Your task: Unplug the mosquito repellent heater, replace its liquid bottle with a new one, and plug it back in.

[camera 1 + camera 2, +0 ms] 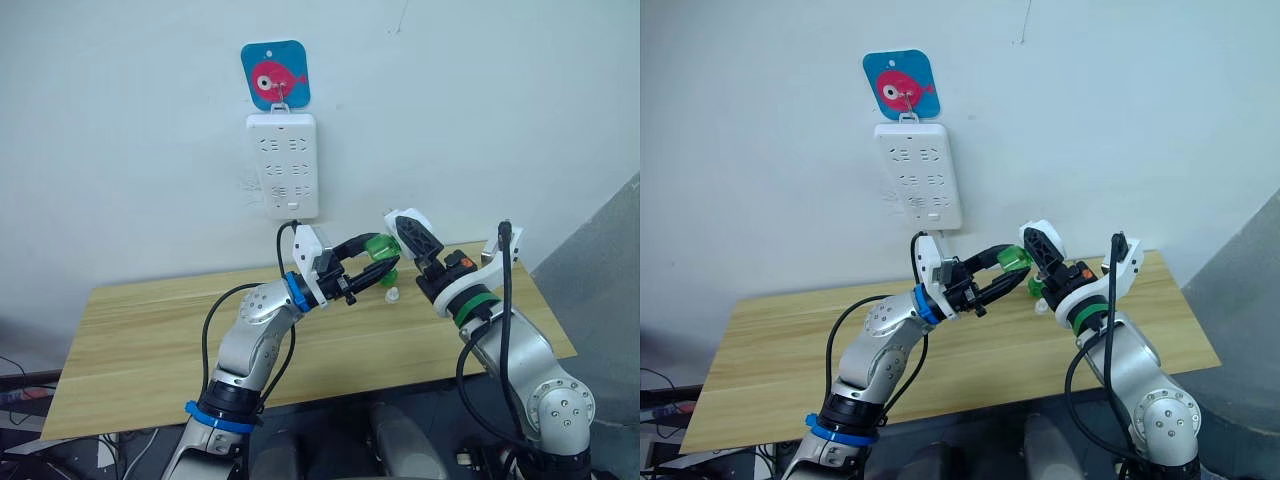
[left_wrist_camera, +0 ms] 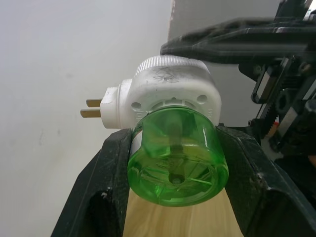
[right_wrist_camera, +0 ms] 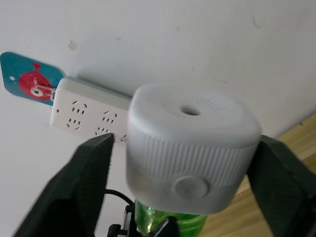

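The white mosquito repellent heater (image 2: 168,84) is held in the air above the table, unplugged, with its two metal prongs (image 2: 91,107) bare. A green liquid bottle (image 2: 175,158) sits in its underside. My left gripper (image 1: 377,256) is shut on the green bottle (image 1: 380,247). My right gripper (image 3: 190,158) is closing on the heater (image 3: 190,143), its black fingers (image 3: 81,182) on either side of the ribbed body. The two grippers meet over the table's far middle, below the power strip.
A white power strip (image 1: 282,165) hangs on the wall under a blue fish hook plate (image 1: 275,73), its sockets free. The wooden table (image 1: 150,330) stands against the wall. A small white cap (image 1: 393,296) lies on it under the grippers.
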Motion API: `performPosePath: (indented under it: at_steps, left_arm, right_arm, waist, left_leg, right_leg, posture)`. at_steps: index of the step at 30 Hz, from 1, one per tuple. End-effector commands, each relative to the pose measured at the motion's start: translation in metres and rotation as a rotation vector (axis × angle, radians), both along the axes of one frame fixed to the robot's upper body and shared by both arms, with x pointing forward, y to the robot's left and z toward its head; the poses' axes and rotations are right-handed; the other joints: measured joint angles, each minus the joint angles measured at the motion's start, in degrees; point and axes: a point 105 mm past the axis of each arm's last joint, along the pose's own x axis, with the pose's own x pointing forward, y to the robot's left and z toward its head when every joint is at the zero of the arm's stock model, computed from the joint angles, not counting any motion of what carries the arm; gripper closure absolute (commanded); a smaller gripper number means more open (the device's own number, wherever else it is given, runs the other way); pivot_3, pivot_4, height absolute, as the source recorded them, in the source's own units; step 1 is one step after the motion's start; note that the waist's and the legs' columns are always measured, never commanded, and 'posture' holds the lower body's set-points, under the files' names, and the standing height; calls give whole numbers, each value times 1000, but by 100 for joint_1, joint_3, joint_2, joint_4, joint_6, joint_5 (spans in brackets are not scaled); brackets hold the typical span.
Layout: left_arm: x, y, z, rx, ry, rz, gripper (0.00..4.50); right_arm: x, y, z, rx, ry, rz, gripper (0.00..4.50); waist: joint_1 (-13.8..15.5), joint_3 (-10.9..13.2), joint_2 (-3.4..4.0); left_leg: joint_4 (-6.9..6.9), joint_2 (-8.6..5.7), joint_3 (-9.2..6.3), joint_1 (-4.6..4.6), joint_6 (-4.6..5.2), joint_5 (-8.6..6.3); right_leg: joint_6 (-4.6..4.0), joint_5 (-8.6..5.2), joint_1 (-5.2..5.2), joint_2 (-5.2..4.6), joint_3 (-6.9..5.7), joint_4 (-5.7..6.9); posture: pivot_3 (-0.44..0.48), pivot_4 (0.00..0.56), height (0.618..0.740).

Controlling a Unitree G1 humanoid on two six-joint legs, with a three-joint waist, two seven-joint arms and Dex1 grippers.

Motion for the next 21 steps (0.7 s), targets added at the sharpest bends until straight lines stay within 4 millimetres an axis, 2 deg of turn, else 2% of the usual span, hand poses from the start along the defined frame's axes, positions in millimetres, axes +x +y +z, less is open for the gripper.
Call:
performPosePath:
  at_steps: [1, 10, 15, 17, 21]
  left_arm:
    - [-11, -6, 11, -10, -54, -45, 2248]
    - [-9, -1, 3, 68, -91, 0, 2248]
    - [-4, 16, -6, 121, -43, 48, 602]
    - [-2, 27, -10, 151, -17, 82, 43]
    - [-1, 61, -5, 155, 2, 188, 0]
  right_arm:
    - [-3, 2, 14, 42, -57, 13, 1540]
    - [-3, 4, 13, 52, -51, 25, 1535]
    - [-5, -2, 13, 30, -70, 8, 1535]
    - [-9, -4, 12, -35, -95, 19, 1535]
    - [-16, -6, 14, -244, -189, 74, 1535]
  waist:
    - [0, 0, 0]
    - [1, 0, 0]
    - [1, -1, 2]
    - [2, -1, 2]
    - [8, -1, 2]
  left_leg:
    - [0, 0, -2, 1, 0, 0]
    - [0, 0, -9, 0, 0, 0]
    - [-1, 0, -9, 1, 0, 0]
    - [-1, 1, -13, 0, 0, 0]
    - [-2, 1, -8, -4, 0, 0]
  right_leg:
    - [0, 0, 0, 0, 1, 0]
    - [0, 0, 0, 0, 0, 0]
    - [0, 0, 0, 0, 0, 1]
    - [0, 0, -1, 0, -2, 1]
    - [0, 0, -7, -3, 0, 1]
  posture:
    - [-233, 153, 733]
    - [-228, 150, 733]
    - [-217, 143, 733]
    - [-215, 143, 733]
    - [-206, 148, 733]
